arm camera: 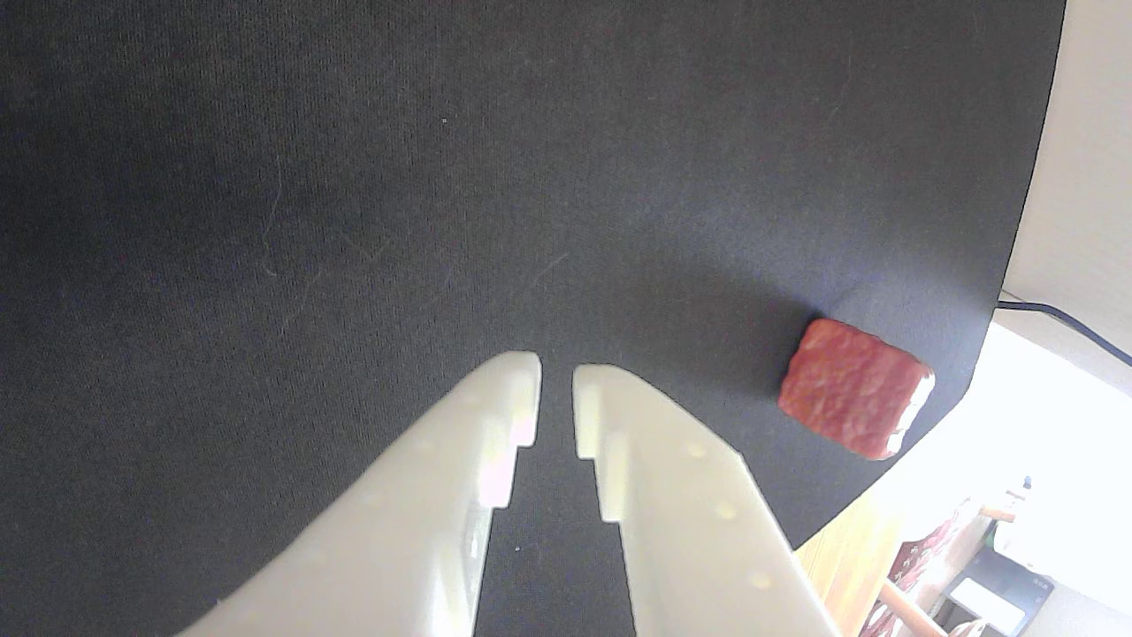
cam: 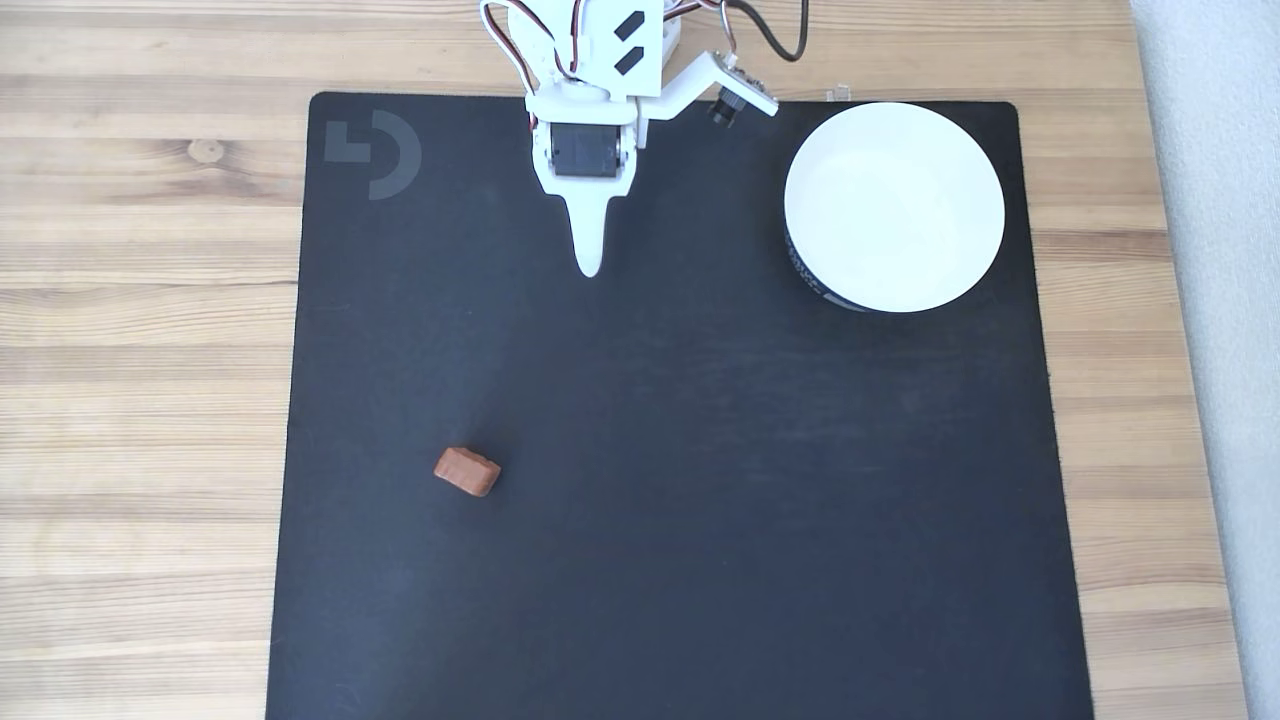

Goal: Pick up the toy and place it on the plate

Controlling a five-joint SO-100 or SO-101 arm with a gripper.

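The toy [cam: 467, 471], a small reddish-brown block with rounded corners, lies on the black mat toward its lower left in the fixed view. In the wrist view the toy [arm camera: 856, 389] sits to the right of the fingers, near the mat's edge. The plate [cam: 893, 205], a round white dish with a dark printed band on its side, stands empty at the mat's upper right. My white gripper [cam: 590, 262] hangs near the mat's top middle, well away from both. Its jaws are shut to a thin slit in the wrist view [arm camera: 557, 372], with nothing between them.
A large black mat [cam: 700, 500] covers the wooden table [cam: 140, 350]. The arm's base and cables [cam: 600, 40] rise at the top edge. A pale strip of floor or wall [cam: 1220, 300] runs along the right. The mat's edge [arm camera: 1017, 265] curves close to the toy.
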